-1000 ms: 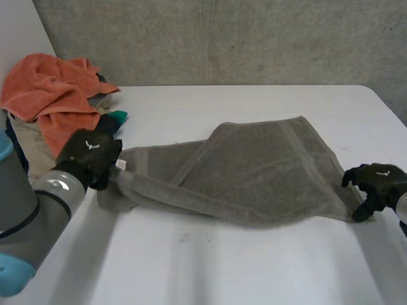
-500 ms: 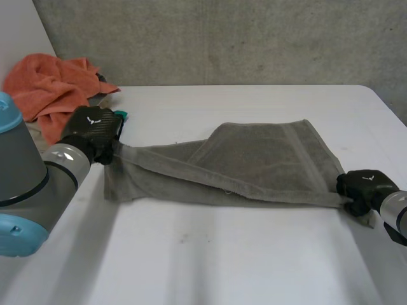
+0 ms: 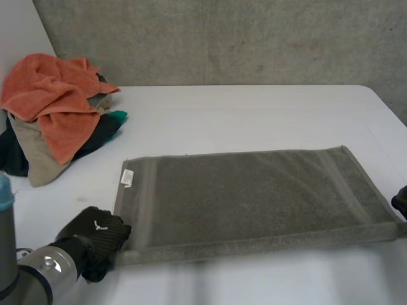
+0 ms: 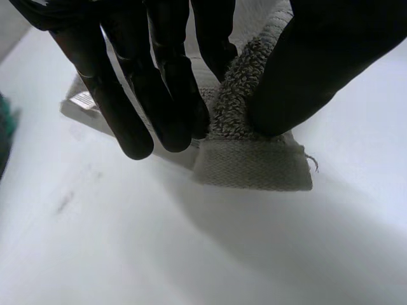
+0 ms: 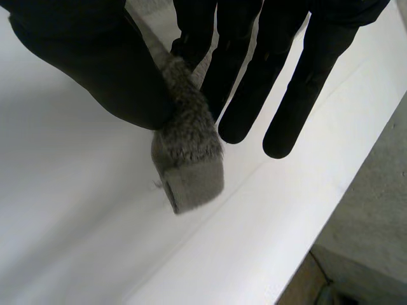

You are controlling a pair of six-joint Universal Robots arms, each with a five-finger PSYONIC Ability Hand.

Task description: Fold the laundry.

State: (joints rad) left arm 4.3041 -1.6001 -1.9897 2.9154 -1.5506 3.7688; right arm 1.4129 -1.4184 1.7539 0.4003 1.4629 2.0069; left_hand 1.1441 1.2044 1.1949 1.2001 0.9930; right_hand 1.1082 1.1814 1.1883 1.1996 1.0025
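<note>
Grey towel (image 3: 254,194) lies spread flat on the white table (image 3: 254,108), long edges running left to right; a white label (image 3: 127,177) shows at its far left corner. Left robot hand (image 3: 95,238) pinches the near left corner between thumb and fingers; right robot hand (image 3: 400,202) pinches the near right corner likewise, near the table's right edge. Laundry pile (image 3: 51,108), orange and dark pieces, sits far left, apart from the towel.

right hand (image 3: 401,203) cut off at head view's edge, towel (image 3: 254,190) corner partly under left hand (image 3: 97,237)
</note>
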